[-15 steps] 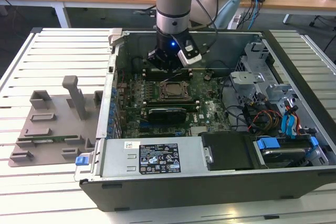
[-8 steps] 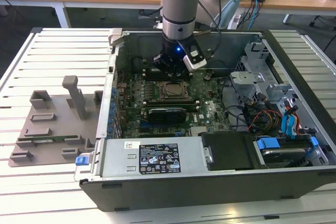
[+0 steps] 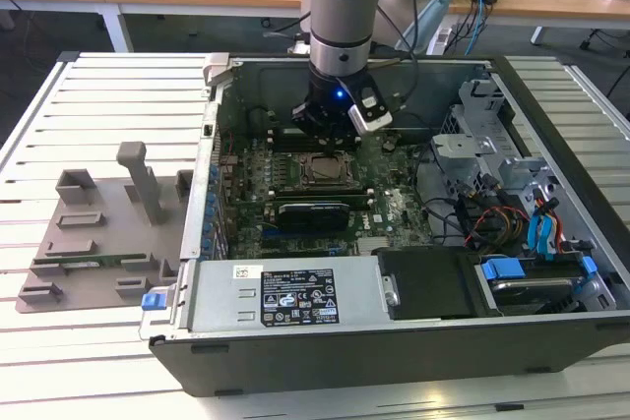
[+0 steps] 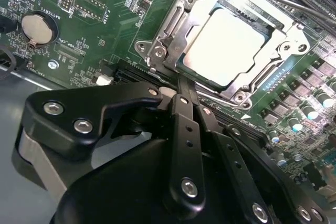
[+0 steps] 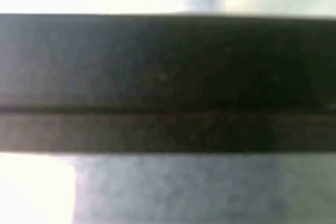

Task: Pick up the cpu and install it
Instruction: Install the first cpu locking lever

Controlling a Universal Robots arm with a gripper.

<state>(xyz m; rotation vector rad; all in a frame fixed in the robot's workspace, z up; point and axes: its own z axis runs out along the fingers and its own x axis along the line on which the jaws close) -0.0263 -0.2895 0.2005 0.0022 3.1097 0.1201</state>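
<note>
1. One pale silver-topped square cpu lay flat inside the black socket with its hinged metal frame, on the green motherboard in the second wrist view.
2. Black gripper hung just above the socket's near edge, fingers drawn together into a narrow point, holding nothing, apart from the cpu.
3. Round silver coin battery sat on the same board, well away from the socket.
4. Seen in the exterior view: grey-and-blue robot arm reached down into the open black computer case, its gripper just above the socket.
5. Grey moulded tray rested on the white slatted surface, just beside the case on the exterior view's left.
</note>
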